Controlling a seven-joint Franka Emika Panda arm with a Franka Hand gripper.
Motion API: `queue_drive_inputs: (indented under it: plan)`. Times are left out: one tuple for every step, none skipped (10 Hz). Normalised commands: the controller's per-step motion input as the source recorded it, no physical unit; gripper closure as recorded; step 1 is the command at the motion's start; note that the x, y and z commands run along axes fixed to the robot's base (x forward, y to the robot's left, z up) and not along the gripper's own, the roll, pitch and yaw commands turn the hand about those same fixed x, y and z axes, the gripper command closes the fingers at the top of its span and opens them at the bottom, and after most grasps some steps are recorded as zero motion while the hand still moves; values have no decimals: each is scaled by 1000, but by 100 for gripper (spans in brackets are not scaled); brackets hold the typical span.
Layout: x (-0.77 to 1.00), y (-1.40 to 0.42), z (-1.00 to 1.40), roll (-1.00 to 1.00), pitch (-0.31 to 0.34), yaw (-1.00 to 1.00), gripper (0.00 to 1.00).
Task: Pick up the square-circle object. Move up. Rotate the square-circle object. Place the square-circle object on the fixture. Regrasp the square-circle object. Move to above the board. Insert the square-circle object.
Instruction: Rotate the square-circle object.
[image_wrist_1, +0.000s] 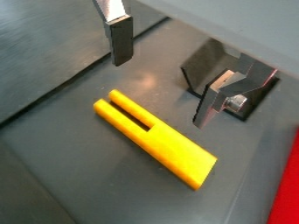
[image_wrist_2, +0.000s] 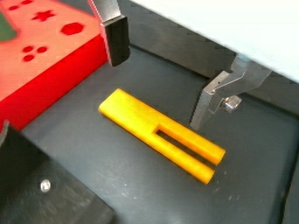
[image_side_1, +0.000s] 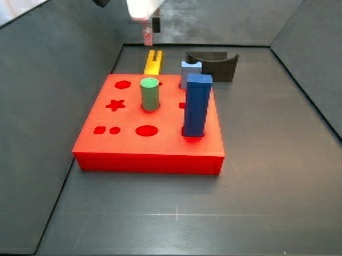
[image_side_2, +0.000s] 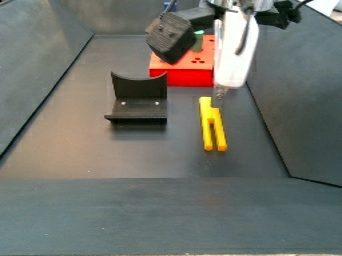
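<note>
**Peg not yet picked up**

The square-circle object (image_wrist_1: 155, 137) lay flat on the floor beside the fixture (image_side_2: 138, 100), untouched. The gripper (image_wrist_2: 166, 80) hovered above it, jaws spread wide and holding nothing, one finger to each side. Every step appeared to remain, beginning with the grasp itself.
</note>
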Motion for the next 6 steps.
queue_drive_inputs:
  plan:
    - [23, -2, -45, -6, 0, 1000, 0]
    - [23, -2, -45, -6, 0, 1000, 0]
    - [23, -2, -45, -6, 0, 1000, 0]
    - [23, -2, -45, -6, 0, 1000, 0]
    - [23, -2, -44, -7, 0, 1000, 0]
    - [23, -2, -44, -7, 0, 1000, 0]
